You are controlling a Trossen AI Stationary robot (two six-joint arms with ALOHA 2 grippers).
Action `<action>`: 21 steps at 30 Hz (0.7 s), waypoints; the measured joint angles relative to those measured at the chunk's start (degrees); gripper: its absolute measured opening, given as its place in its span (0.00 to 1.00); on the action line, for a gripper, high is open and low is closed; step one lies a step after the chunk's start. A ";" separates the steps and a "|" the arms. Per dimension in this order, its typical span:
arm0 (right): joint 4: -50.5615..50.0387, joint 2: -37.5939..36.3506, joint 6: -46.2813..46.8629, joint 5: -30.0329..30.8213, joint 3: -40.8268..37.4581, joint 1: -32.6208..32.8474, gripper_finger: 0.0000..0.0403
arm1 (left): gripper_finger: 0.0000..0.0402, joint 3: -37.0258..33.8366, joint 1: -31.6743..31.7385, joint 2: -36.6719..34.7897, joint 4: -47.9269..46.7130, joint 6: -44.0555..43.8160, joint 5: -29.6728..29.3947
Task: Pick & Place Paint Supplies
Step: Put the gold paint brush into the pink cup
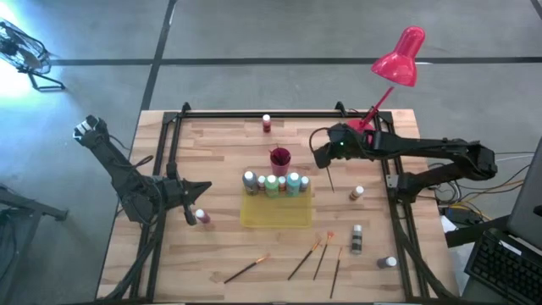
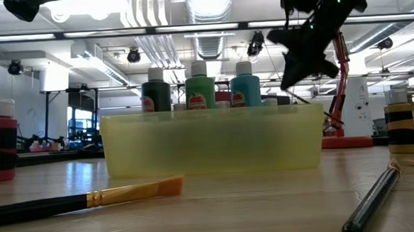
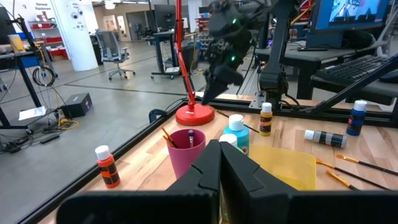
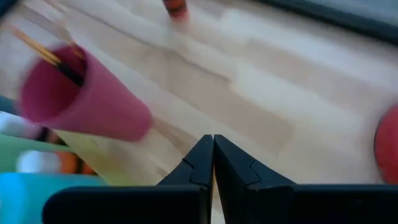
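Brush (image 1: 329,176) hangs pinched in right fingers (image 4: 213,163), tip hidden; left fingers (image 3: 220,167) closed, empty.

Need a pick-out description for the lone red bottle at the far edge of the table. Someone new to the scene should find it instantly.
Start at the yellow tray in the middle of the wooden table, then the magenta cup just beyond it. Past the cup, near the table's far rail, stands the red bottle. It stands alone, white-capped and upright; the other bottles crowd the tray or dot the table's sides.

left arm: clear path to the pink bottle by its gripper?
Probably yes. The left gripper, shut, is held high above the table, well up from the pink bottle; nothing stands between them. It would need to open first.
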 joint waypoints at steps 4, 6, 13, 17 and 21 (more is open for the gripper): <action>0.44 -1.29 -3.32 4.06 3.14 3.03 0.02 | 0.01 0.00 0.02 0.00 0.00 0.02 -0.01; 0.80 -1.52 -5.85 6.85 5.33 4.73 0.02 | 0.01 0.00 -0.01 0.00 -0.02 -0.01 0.01; 3.36 -1.48 -15.07 16.16 13.12 10.89 0.02 | 0.01 0.00 -0.01 0.00 -0.02 0.01 0.01; 7.56 -1.42 -21.06 18.41 16.47 13.42 0.02 | 0.01 0.00 -0.01 0.00 0.00 -0.01 0.01; 14.25 -0.18 -26.72 18.61 18.45 14.39 0.02 | 0.01 0.00 0.00 0.00 -0.01 0.00 0.01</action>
